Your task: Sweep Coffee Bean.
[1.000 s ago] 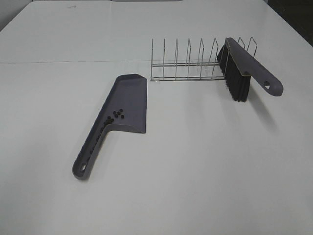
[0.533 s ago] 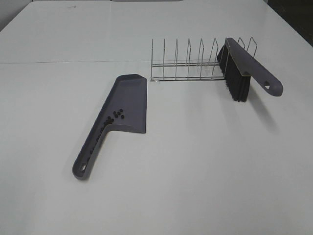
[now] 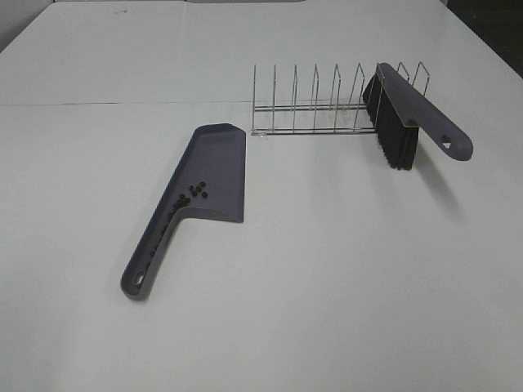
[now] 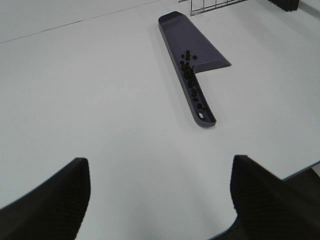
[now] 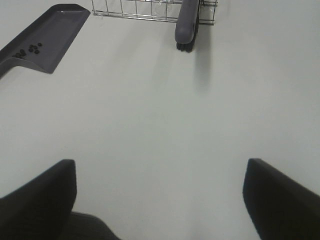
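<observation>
The coffee beans (image 3: 196, 191) lie as several tiny dark ovals inside the grey-purple dustpan (image 3: 214, 163), some trailing into its handle; they show in the left wrist view (image 4: 189, 70) and right wrist view (image 5: 30, 49) too. The dustpan (image 4: 192, 42) (image 5: 47, 30) lies flat on the white table. The brush (image 3: 409, 114) with black bristles rests in the wire rack (image 3: 319, 102); it shows in the right wrist view (image 5: 186, 22). My left gripper (image 4: 157, 195) is open and empty, well short of the dustpan. My right gripper (image 5: 160, 195) is open and empty, far from the brush. Neither gripper shows in the exterior view.
The wire rack (image 5: 135, 9) stands behind the dustpan, at mid-table. The table's near edge (image 4: 280, 175) shows in the left wrist view. A seam line (image 3: 122, 104) crosses the table at the back.
</observation>
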